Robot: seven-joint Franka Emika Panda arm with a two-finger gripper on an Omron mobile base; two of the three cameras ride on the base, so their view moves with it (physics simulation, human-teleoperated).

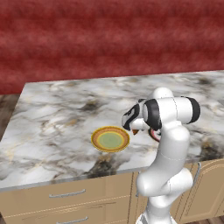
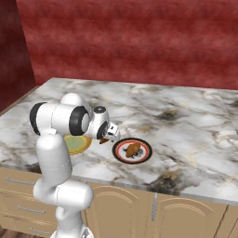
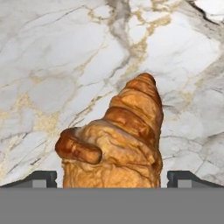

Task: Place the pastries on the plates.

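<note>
One pastry (image 2: 133,149) already lies in the middle of the red-rimmed plate (image 2: 145,156), so that half of the job looks done, and the arm is now bent low over the marble table (image 1: 57,109) for the other one. The second pastry (image 3: 114,140) sits on the bare table just to the left of the red-rimmed plate, in the gap between it and the yellow plate (image 1: 110,139), which lies just beyond with nothing on its green centre. The gripper (image 3: 112,178) hangs right over this pastry with its jaws spread as wide as they go, one dark fingertip (image 3: 39,178) on either side of the wide end and neither seeming to touch it. I judge it is lined up this way so that the jaws can drop and close across the thick part, where there is most to hold. From the right base camera only a brown sliver of the pastry peeks out under the hand. Seen from the hand, the pastry is a glossy golden-brown croissant, ridged in bands, broad and lumpy at the near end with a darker curled knob on one side, and narrowing to a blunt point at the far end. It looks far smaller than either plate. Being tapered, it may slip or twist if pinched near the thin end. The yellow plate beside it seems the natural place for it to go.
</note>
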